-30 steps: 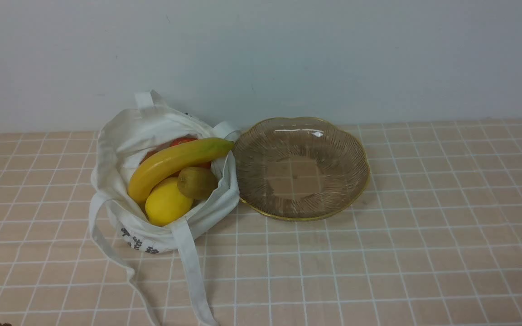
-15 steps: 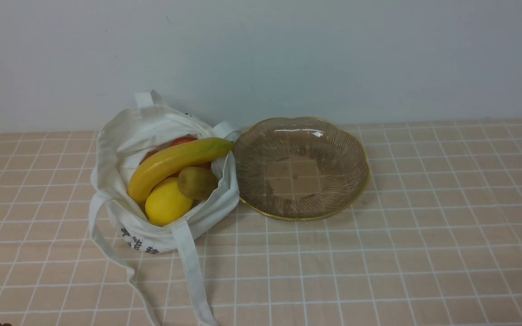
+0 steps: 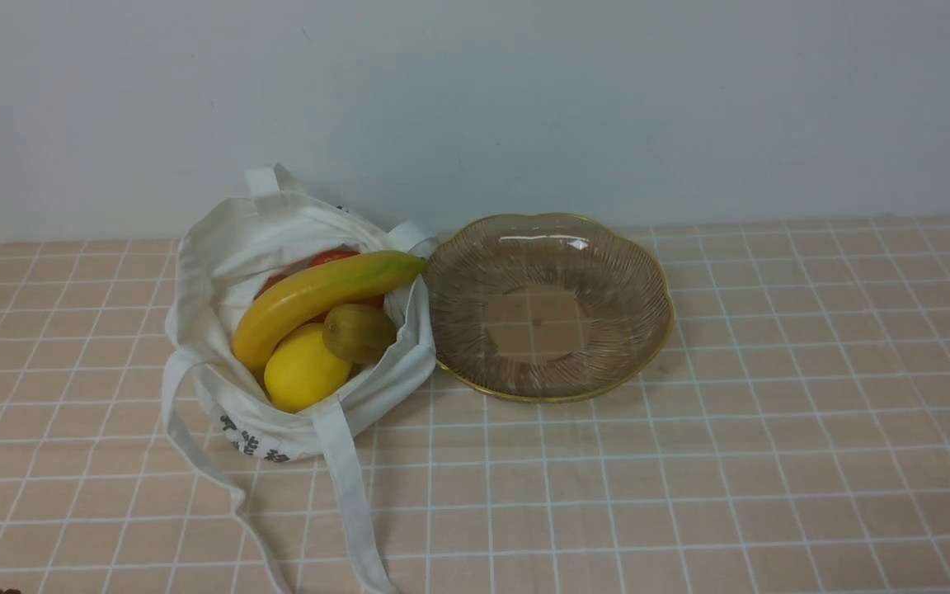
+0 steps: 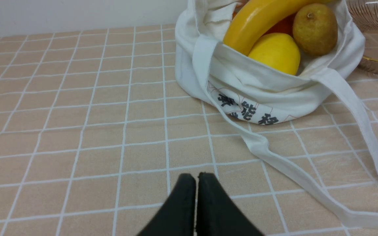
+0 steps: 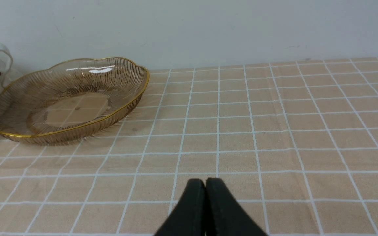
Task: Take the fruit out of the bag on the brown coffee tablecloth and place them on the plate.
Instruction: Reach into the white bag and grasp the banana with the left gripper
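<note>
Fruit all in bag, none on plate: task looks unstarted. Visible: banana, lying across the mouth; lemon, at the bag mouth's 6 o'clock; kiwi, about 4 o'clock; red fruit partly hidden under banana, toward 12 o'clock. Anything deeper can't be told. Left to do: every piece, probably banana first since it sits on top.

Left gripper: fingers pressed together, nothing pinched. Right gripper: same, tips together, no load. Both would need spreading before any pick.

Edges: plate just beside bag, at its 3 o'clock, bag rim and plate rim close, maybe touching. Banana's greenish tip pokes past the bag rim at 2 o'clock, right by the plate's 10 o'clock edge; could catch there if dragged low. Wall close behind both at 12 o'clock, so less room that way. Straps trail toward 6 o'clock over tablecloth; snag risk for a low approach. Bare cloth at bag's 9 o'clock and plate's 3 to 6 o'clock, good room for arms.
</note>
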